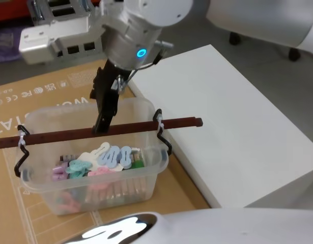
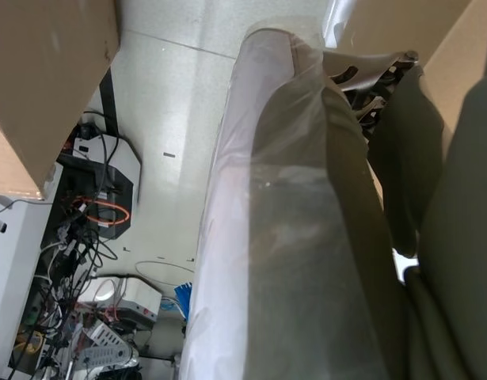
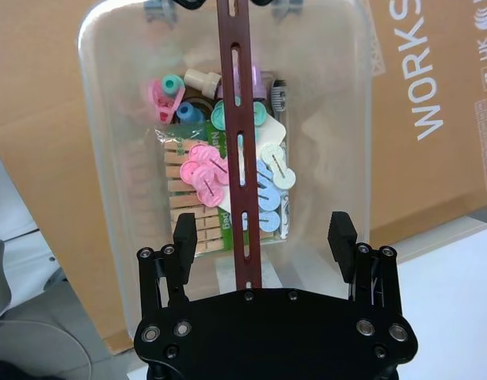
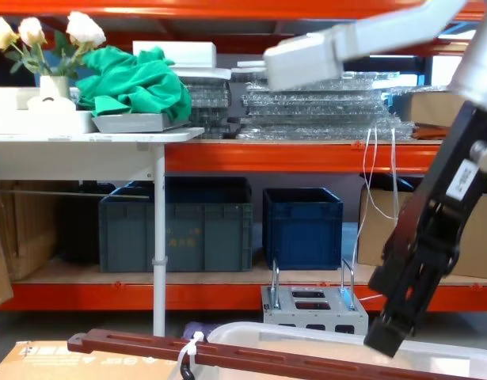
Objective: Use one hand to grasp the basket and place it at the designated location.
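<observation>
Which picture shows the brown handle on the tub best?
The head view: the handle runs nearly whole across the tub, with the right pincer at it. The right wrist view shows a slotted stretch between the open pincer's fingers. The chest view catches a low strip side-on.

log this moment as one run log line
phase: pre-grasp | right end effector: open, straddling bar handle | basket: resting on cardboard, not lifted

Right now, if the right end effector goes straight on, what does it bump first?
Probably the bar handle of the basket: the right end effector is open, straddling it. Depth unclear.
</observation>
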Motion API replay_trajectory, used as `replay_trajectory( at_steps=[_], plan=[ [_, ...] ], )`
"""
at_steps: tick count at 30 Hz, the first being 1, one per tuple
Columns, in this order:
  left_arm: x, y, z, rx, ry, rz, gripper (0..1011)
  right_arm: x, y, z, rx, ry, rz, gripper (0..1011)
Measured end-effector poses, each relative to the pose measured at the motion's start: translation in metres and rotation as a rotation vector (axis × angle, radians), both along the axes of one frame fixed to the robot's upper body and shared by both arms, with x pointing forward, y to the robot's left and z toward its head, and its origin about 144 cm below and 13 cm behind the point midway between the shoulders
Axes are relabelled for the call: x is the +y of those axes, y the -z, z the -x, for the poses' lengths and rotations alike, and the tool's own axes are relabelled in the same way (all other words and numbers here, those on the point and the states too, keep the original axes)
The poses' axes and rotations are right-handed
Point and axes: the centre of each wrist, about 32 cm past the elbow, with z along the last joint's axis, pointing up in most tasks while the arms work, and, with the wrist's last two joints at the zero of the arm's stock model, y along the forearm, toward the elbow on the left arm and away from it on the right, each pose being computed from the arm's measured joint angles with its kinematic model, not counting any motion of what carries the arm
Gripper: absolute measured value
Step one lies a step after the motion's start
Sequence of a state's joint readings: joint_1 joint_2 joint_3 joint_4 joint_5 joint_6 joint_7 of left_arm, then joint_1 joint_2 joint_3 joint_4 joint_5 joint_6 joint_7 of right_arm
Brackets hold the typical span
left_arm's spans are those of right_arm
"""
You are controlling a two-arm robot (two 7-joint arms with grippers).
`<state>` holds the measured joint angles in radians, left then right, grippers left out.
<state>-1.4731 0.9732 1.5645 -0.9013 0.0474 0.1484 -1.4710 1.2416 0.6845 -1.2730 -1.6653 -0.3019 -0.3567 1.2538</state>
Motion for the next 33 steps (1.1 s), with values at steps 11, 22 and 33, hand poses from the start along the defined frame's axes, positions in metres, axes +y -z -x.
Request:
replay_trajectory(
  at_steps=[11,22,33],
  plan=[
    [0.0,0.0,0.0,0.0,0.0,0.0,0,0.017,0.024,-0.006,0.019,0.002,0.062,1001],
    [0.0,0.0,0.0,0.0,0.0,0.0,0,0.033,0.052,-0.011,0.049,0.014,0.117,1001],
    [0.0,0.0,0.0,0.0,0.0,0.0,0,0.036,0.062,-0.015,0.055,0.03,0.141,1001]
  ],
)
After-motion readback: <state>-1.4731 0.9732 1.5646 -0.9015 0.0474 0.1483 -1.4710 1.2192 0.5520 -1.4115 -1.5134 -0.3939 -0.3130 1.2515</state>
